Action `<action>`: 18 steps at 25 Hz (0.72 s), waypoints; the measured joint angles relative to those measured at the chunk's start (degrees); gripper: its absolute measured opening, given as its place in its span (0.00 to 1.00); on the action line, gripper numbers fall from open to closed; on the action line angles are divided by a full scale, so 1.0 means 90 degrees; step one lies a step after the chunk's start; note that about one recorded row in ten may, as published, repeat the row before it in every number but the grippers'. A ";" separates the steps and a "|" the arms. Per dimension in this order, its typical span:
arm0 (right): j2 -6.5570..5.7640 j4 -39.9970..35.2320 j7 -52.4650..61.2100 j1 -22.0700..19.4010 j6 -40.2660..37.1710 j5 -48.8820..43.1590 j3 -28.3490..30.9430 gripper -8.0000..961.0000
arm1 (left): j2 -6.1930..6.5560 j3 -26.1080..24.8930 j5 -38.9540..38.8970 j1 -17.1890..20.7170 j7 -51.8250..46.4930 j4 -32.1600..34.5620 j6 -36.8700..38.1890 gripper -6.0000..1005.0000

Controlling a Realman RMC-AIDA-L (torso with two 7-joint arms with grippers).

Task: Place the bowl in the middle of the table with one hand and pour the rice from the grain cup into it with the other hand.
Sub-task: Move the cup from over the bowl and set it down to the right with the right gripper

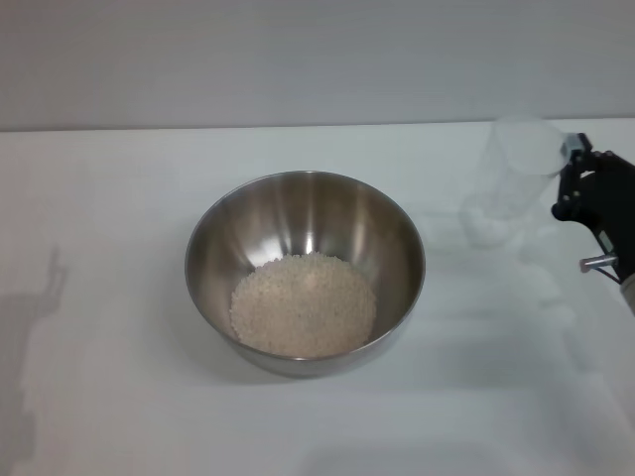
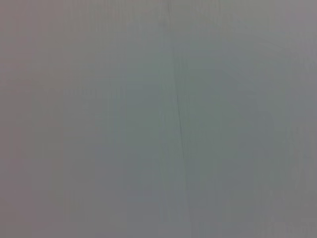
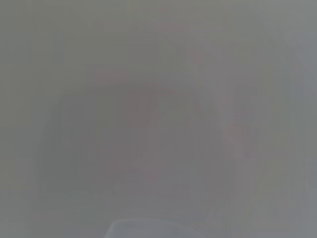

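Bowl: I count one (image 1: 305, 271), mid-tabletop (image 1: 99, 198).
Rice: one heap (image 1: 304, 303) inside it.
Grain cup: one (image 1: 514, 178), upright.
Right gripper (image 1: 572, 174): at the cup; jaw state, I cannot tell.

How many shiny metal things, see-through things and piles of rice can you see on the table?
Shiny metal: 1, the bowl
See-through: 1, the grain cup, at the right gripper
Piles of rice: 1, inside the bowl
Total: 3
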 joint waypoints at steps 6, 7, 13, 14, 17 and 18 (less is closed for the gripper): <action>0.0003 0.0029 -0.0008 0.0129 0.0451 -0.0039 -0.0240 0.01 | -0.0009 0.0008 -0.0001 0.0042 0.0000 0.0021 -0.0008 0.80; 0.0004 0.0029 -0.0011 0.0153 0.0551 -0.0040 -0.0260 0.01 | -0.0010 0.0009 -0.0001 0.0045 0.0000 0.0021 -0.0008 0.80; 0.0004 0.0018 -0.0016 0.0332 0.1211 -0.0041 -0.0418 0.01 | -0.0010 0.0009 0.0005 0.0049 0.0000 0.0016 -0.0008 0.80; 0.0004 0.0018 -0.0016 0.0332 0.1211 -0.0041 -0.0418 0.01 | -0.0010 0.0009 0.0005 0.0049 0.0000 0.0016 -0.0008 0.80; 0.0004 -0.0001 -0.0018 0.0427 0.1416 -0.0041 -0.0544 0.01 | -0.0010 0.0013 0.0013 0.0049 0.0000 0.0014 -0.0008 0.80; 0.0004 -0.0010 -0.0020 0.0504 0.1549 -0.0041 -0.0592 0.01 | -0.0010 0.0018 0.0019 0.0041 0.0000 0.0015 -0.0007 0.80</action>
